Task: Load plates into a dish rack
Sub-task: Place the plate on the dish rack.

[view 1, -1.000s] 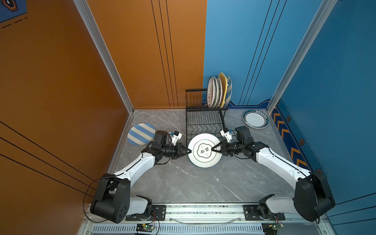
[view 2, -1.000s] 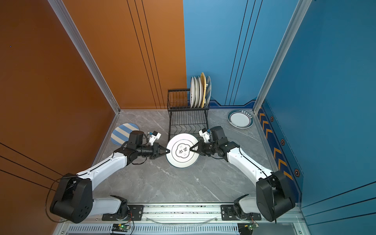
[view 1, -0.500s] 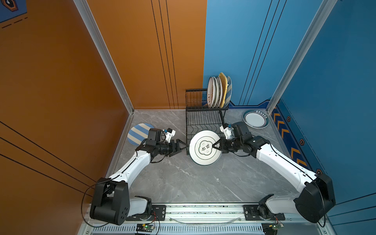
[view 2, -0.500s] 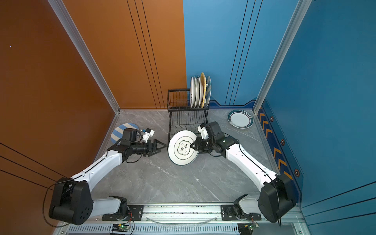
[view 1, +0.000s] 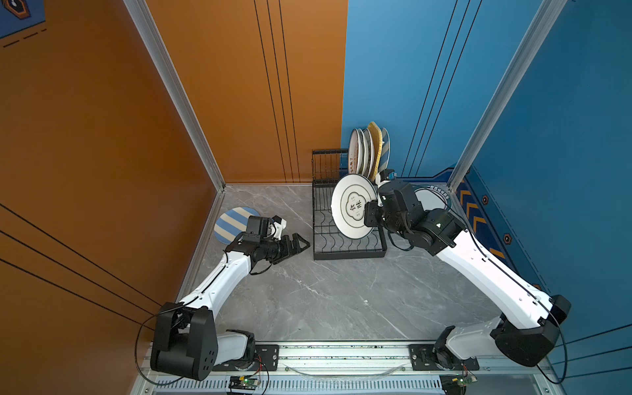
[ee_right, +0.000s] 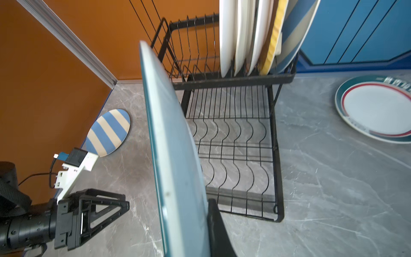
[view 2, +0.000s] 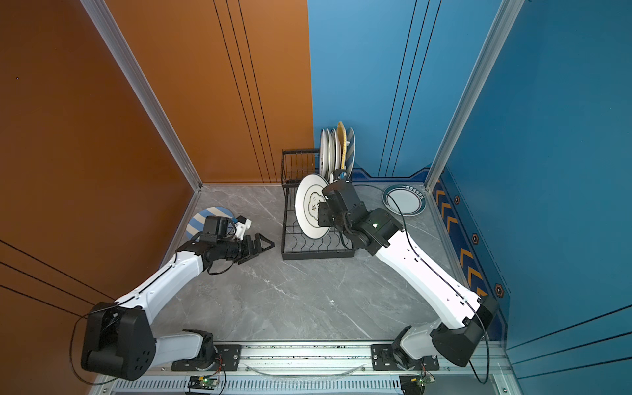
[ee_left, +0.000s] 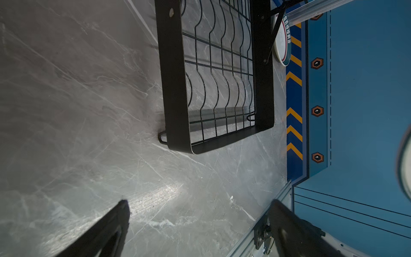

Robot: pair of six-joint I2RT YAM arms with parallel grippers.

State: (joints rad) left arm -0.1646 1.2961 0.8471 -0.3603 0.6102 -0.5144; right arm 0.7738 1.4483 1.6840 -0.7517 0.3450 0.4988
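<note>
My right gripper [view 1: 368,214] [view 2: 321,212] is shut on the rim of a white plate with a black print [view 1: 352,205] [view 2: 312,205]. It holds the plate nearly upright over the lower tier of the black wire dish rack [view 1: 349,254] [view 2: 318,254]. The right wrist view shows this plate [ee_right: 173,155] edge-on, with one finger [ee_right: 214,213] against its face. Several plates [view 1: 367,150] [ee_right: 244,33] stand in the upper tier. My left gripper [view 1: 300,244] [ee_left: 199,202] is open and empty, low over the table left of the rack [ee_left: 175,89].
A blue-and-cream striped plate [view 1: 229,224] [ee_right: 109,131] lies flat by the orange wall, behind my left wrist. A teal-rimmed plate [view 2: 405,200] [ee_right: 375,109] lies flat right of the rack, near the blue wall. Walls enclose the table on three sides.
My left gripper opened, let go of the printed plate and drew back to the left. The right gripper carried the plate up and back over the rack, tipping it upright.
</note>
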